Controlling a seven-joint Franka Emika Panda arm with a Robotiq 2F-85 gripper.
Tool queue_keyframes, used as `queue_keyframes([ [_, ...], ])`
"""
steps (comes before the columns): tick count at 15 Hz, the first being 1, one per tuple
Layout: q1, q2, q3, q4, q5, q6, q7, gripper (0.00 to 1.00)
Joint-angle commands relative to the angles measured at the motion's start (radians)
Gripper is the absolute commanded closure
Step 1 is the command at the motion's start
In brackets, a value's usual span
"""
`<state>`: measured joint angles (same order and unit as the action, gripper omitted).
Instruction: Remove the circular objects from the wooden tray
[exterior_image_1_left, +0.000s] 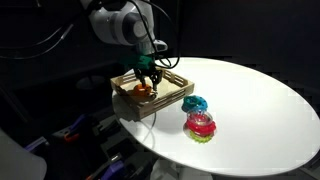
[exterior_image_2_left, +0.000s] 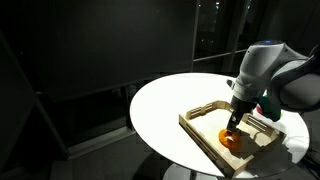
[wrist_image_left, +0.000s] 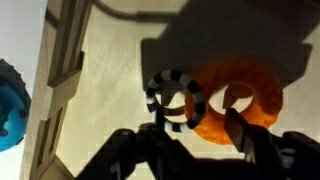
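Hanging over the wooden tray (wrist_image_left: 62, 60), the gripper (wrist_image_left: 200, 138) stands spread open with nothing clamped, its fingers (wrist_image_left: 245, 142) flanking the black-and-white speckled ring (wrist_image_left: 153, 100) and the orange ring (wrist_image_left: 268, 100), which lie touching on the tray's floor. Outside the tray, a teal ring (wrist_image_left: 8, 105) and a pink-and-green ring (exterior_image_1_left: 202, 126) sit on the bench (exterior_image_1_left: 260, 100).

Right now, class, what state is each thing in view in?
Wooden tray: on the table, holding two rings.
Orange ring: flat in the tray.
Black-and-white ring: in the tray, overlapping the orange ring.
Teal ring: on the table, outside the tray.
Pink-and-green ring: on the table, beside the teal ring.
Hand: open, above the tray's two rings.
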<state>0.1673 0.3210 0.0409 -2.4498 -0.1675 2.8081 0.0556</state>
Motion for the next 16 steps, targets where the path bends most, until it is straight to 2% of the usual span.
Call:
queue_keyframes([
  [1, 0.011, 0.005, -0.012, 0.012, -0.009, 0.002, 0.023, 0.57],
  [2, 0.011, 0.006, -0.012, 0.012, -0.009, 0.002, 0.023, 0.57],
  [4, 0.011, 0.007, -0.012, 0.012, -0.009, 0.001, 0.023, 0.76],
  [5, 0.011, 0.006, -0.012, 0.013, -0.009, 0.001, 0.023, 0.91],
  [7, 0.013, 0.002, -0.013, 0.015, -0.01, -0.001, 0.024, 0.98],
  [9, 0.009, -0.008, -0.01, 0.014, -0.005, -0.005, 0.02, 0.94],
  [14, -0.027, -0.062, 0.017, 0.011, 0.048, -0.018, -0.017, 0.94],
  [16, -0.035, -0.095, 0.007, 0.013, 0.05, -0.023, -0.016, 0.94],
])
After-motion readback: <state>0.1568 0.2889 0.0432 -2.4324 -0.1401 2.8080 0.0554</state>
